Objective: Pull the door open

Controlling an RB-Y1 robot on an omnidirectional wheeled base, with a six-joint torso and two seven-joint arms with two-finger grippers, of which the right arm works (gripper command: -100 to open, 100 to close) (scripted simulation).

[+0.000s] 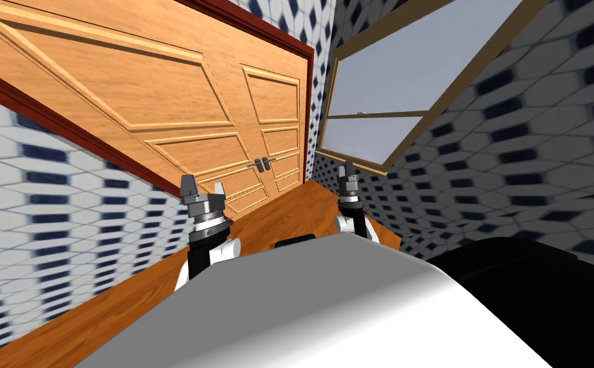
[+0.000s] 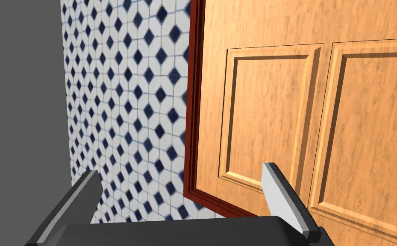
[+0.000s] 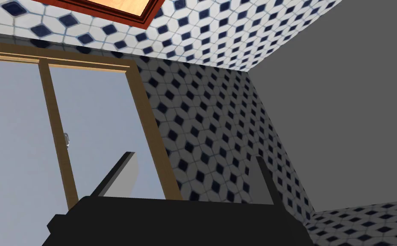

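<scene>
- Two panelled wooden leaves make up the door [image 1: 161,108], shut, straight ahead and well apart from both arms.
- Probably stiff and heavy-ish on its hinges. I'd grab the small dark lever handles [image 1: 262,165] where the leaves meet.
- Left gripper [image 1: 203,188] is spread wide, empty, touching nothing. Right gripper [image 1: 348,171] is the same.

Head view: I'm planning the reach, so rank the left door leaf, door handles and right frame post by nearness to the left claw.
1. Left door leaf, straight ahead of the left claw.
2. Door handles, at the middle seam, to its right.
3. Right frame post, farthest to the right.
</scene>
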